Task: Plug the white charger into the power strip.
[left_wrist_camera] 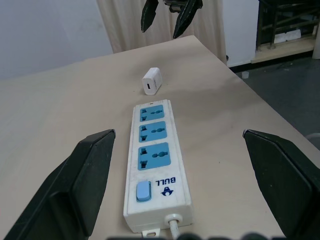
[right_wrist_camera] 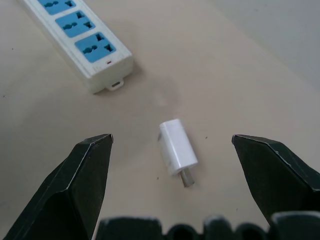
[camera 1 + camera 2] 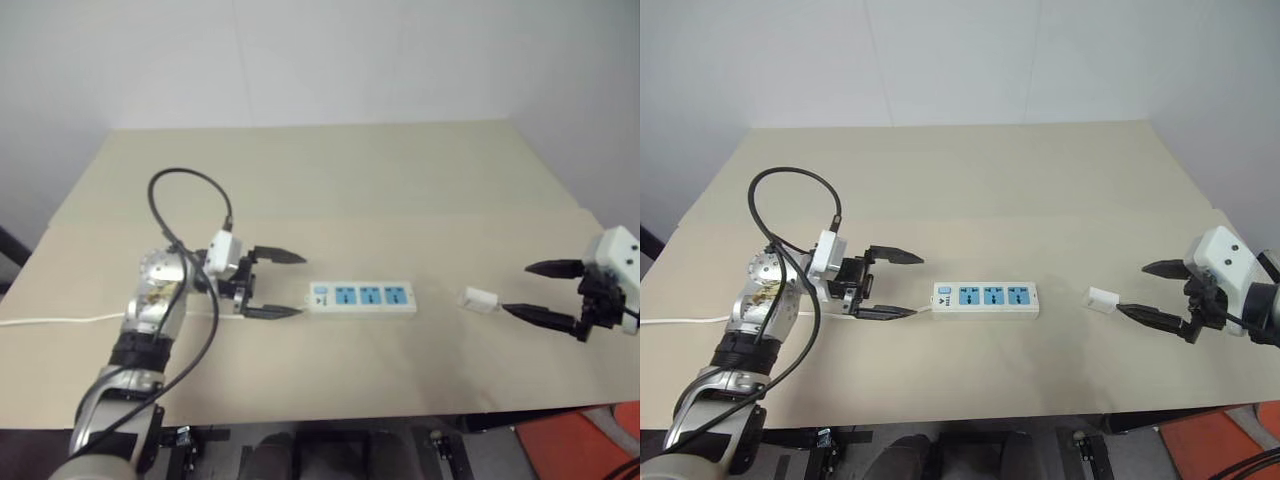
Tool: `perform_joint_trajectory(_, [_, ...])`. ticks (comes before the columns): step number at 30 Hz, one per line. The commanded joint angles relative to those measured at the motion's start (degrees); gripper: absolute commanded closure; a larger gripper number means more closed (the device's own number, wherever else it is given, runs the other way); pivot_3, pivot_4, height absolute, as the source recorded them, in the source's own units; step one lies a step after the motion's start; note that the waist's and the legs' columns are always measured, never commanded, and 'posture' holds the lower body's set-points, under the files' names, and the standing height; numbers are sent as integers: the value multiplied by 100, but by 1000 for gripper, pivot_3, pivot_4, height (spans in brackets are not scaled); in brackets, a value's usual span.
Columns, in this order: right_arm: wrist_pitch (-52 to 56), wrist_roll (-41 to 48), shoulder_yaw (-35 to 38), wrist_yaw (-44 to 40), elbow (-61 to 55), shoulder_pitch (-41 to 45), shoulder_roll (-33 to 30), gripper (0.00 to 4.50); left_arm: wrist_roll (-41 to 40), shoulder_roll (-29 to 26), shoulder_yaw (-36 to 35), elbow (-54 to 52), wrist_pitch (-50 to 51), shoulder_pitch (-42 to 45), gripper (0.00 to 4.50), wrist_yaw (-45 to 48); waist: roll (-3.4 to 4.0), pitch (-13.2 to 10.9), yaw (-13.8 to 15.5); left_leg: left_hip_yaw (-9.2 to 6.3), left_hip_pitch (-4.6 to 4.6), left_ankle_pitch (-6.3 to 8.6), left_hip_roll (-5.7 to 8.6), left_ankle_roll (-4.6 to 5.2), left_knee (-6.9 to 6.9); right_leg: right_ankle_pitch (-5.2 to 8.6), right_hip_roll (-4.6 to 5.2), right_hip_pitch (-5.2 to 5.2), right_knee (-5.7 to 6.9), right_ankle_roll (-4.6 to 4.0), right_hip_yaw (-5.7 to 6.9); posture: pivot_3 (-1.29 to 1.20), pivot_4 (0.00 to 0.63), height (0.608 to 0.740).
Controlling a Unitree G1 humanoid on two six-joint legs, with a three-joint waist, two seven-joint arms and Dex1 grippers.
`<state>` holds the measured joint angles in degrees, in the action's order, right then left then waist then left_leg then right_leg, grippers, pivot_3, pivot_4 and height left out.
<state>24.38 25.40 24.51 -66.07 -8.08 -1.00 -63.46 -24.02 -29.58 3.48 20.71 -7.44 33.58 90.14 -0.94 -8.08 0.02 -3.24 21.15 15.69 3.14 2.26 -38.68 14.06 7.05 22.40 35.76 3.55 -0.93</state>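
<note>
The power strip (image 3: 362,298) lies flat in the middle of the table, its three blue socket faces up and its switch end toward my left arm. The white charger (image 3: 479,299) lies on the table a short way to the right of the strip, its metal prongs (image 2: 187,178) showing. My left gripper (image 3: 277,284) hovers open just left of the strip's switch end, pointing along it. My right gripper (image 3: 538,291) hovers open to the right of the charger, its fingertips close to it with nothing between them. The wrist views show the strip (image 1: 156,157) and the charger (image 2: 177,150) ahead of open fingers.
A thin white cord (image 3: 60,320) runs from the strip's end off to the table's left edge. The beige table (image 3: 330,190) stretches bare behind the strip. An orange object (image 3: 585,450) sits on the floor past the table's front right corner.
</note>
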Motion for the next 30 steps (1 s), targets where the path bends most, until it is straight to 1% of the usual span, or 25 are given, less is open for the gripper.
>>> perform_joint_trajectory(1, [62,13,330,8,-144,-18,-112,0,-7,14,-22,-35,-88,135,24,52,0,0,-2,0,0,0,0,0,0,0,0,0,0,0,0,0,150,740])
perform_joint_trajectory(5, [44,-2,398,1,-168,-73,-100,0,89,-33,57,-96,-62,123,24,118,0,0,1,0,0,0,-1,0,0,0,0,0,0,0,0,0,150,740])
perform_joint_trajectory(9, [36,-28,397,30,-185,-85,-101,0,96,40,10,-97,-157,98,24,90,0,0,2,0,0,0,0,0,0,0,0,-1,0,0,1,0,150,740])
perform_joint_trajectory(15, [-7,-36,462,69,-225,-105,-51,0,114,105,29,179,-329,210,24,236,0,0,3,0,0,0,-1,0,0,0,0,-1,0,0,0,0,150,740])
perform_joint_trajectory(17, [42,5,504,131,-269,-122,6,0,50,226,-36,316,-393,261,24,203,0,0,7,0,0,0,0,0,-1,0,0,-1,0,0,1,0,150,740])
perform_joint_trajectory(22, [58,27,613,222,-493,-297,147,0,204,479,-77,1025,-737,509,24,139,-2,-1,44,-1,0,0,0,0,-3,0,-1,-3,-1,0,4,0,150,740])
perform_joint_trajectory(25, [139,57,685,299,-635,-389,221,0,-22,645,-24,1510,-871,630,24,229,-2,-1,50,-1,0,0,2,0,-3,0,-1,-3,0,0,4,0,150,740])
perform_joint_trajectory(27, [197,79,732,335,-732,-440,249,0,-52,663,89,1827,-807,736,24,236,-3,-2,50,0,1,0,2,1,-4,0,0,-3,0,0,3,0,150,740])
perform_joint_trajectory(28, [230,102,768,346,-786,-471,264,0,33,752,63,2090,-1084,803,24,236,-3,-2,50,0,1,0,2,1,-5,0,-1,-3,0,0,3,0,150,740])
perform_joint_trajectory(30, [294,151,839,352,-867,-519,284,0,163,898,-40,2475,-1287,923,24,236,-4,-2,57,-1,0,0,2,1,-6,0,-1,-3,1,0,5,0,150,740])
